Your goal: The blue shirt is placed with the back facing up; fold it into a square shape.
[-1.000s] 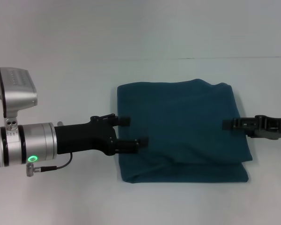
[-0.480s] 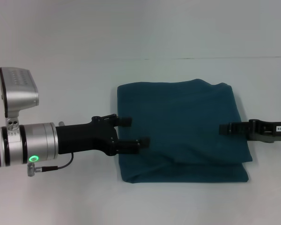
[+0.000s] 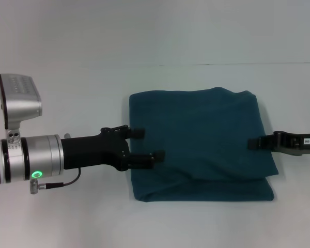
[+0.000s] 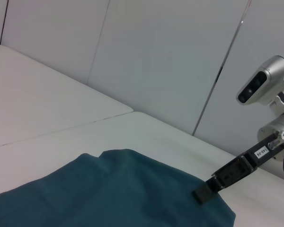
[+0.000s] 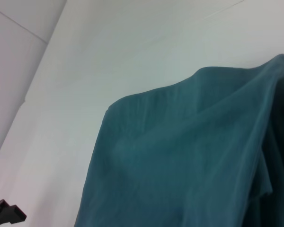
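Note:
The blue shirt (image 3: 199, 142) lies folded into a rough square on the white table, with a lower layer showing along its near edge. No lettering shows on the shirt. My left gripper (image 3: 149, 144) is open at the shirt's left edge, both fingertips reaching just over the fabric and not closed on it. My right gripper (image 3: 254, 143) is at the shirt's right edge, its tip over the fabric. The left wrist view shows the shirt (image 4: 109, 194) with the right gripper (image 4: 204, 195) at its far edge. In the right wrist view the shirt (image 5: 189, 161) fills the lower right of the frame.
The white table (image 3: 67, 88) spreads around the shirt on all sides. A seam line (image 3: 206, 64) crosses it behind the shirt. A pale panelled wall (image 4: 170, 56) stands past the table's edge. My left arm's silver wrist and camera (image 3: 20, 134) hang over the table at the left.
The right gripper first reached a little further in over the shirt, then drew back to the right and slightly nearer. The left arm and the shirt have stayed still.

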`<state>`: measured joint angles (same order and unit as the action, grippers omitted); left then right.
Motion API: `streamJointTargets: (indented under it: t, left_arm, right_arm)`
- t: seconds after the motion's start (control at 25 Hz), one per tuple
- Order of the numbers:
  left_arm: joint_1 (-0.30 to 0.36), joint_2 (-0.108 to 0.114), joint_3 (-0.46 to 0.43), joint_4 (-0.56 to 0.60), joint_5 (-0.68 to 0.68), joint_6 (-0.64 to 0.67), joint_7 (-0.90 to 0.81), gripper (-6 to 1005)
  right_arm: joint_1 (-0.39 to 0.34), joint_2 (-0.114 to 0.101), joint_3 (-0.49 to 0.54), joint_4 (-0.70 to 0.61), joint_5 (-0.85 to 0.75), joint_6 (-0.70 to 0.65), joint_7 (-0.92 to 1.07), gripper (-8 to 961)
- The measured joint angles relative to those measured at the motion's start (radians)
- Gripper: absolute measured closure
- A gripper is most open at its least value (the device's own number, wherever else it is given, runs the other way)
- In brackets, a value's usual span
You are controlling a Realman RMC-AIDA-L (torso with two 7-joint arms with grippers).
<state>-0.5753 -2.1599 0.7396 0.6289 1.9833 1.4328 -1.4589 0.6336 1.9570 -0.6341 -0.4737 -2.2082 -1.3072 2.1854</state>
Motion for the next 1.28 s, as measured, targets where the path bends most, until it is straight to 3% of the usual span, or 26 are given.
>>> streamJointTargets:
  t: [0.48, 1.28]
  left_arm:
    - [0.007, 0.0, -0.002, 0.0, 0.0, 0.0, -0.001, 62]
    - [0.009, 0.001, -0.029, 0.0, -0.002, 0.001, -0.015, 62]
  right_arm:
    - [0.009, 0.022, 0.011, -0.001, 0.015, 0.0, -0.087, 927]
    - [0.015, 0.024, 0.012, -0.123, 0.124, -0.162, -0.113, 927]
